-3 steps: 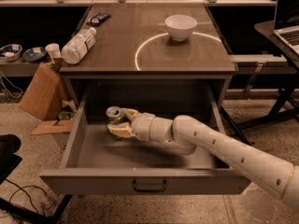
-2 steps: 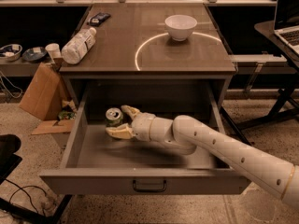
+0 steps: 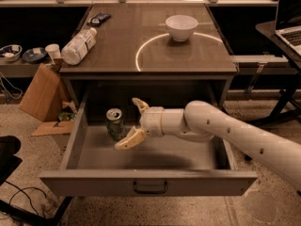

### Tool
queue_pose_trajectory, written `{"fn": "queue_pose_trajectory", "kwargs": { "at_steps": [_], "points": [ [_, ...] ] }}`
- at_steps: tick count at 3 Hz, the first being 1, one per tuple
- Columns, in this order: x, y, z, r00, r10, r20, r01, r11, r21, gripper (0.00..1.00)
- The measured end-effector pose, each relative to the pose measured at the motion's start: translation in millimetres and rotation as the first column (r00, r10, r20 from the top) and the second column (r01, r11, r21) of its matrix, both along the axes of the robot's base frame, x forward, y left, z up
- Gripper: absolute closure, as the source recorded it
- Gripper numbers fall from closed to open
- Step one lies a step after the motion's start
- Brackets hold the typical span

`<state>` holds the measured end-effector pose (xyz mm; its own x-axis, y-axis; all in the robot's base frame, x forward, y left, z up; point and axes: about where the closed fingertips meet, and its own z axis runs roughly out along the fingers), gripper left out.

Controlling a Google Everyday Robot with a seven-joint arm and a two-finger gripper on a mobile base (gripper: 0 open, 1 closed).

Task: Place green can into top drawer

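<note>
The green can stands upright on the floor of the open top drawer, at its left rear. My gripper is inside the drawer just right of the can, with its fingers spread wide apart. One finger points to the back, the other to the front. The can is free of both fingers, a small gap apart. My white arm reaches in from the right.
On the cabinet top are a white bowl, a clear plastic bottle lying on its side and a small dark object. A cardboard box stands on the floor at the left. A laptop sits at the right.
The gripper has opened and let go of the can, then drawn back a little to the right. The can now stands alone in the drawer.
</note>
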<state>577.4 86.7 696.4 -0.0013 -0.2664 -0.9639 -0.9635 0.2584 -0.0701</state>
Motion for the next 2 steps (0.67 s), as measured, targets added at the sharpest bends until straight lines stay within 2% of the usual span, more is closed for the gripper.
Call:
{"fn": "queue_pose_trajectory", "kwargs": {
  "at_steps": [1,2],
  "points": [
    [-19.8,-37.5,34.1,0.9982,0.054,-0.026,-0.057,0.993,-0.101,0.00],
    [-30.1,-81.8,73.1,0.9952,0.072,-0.066,-0.083,0.980,-0.179,0.00]
  ]
}}
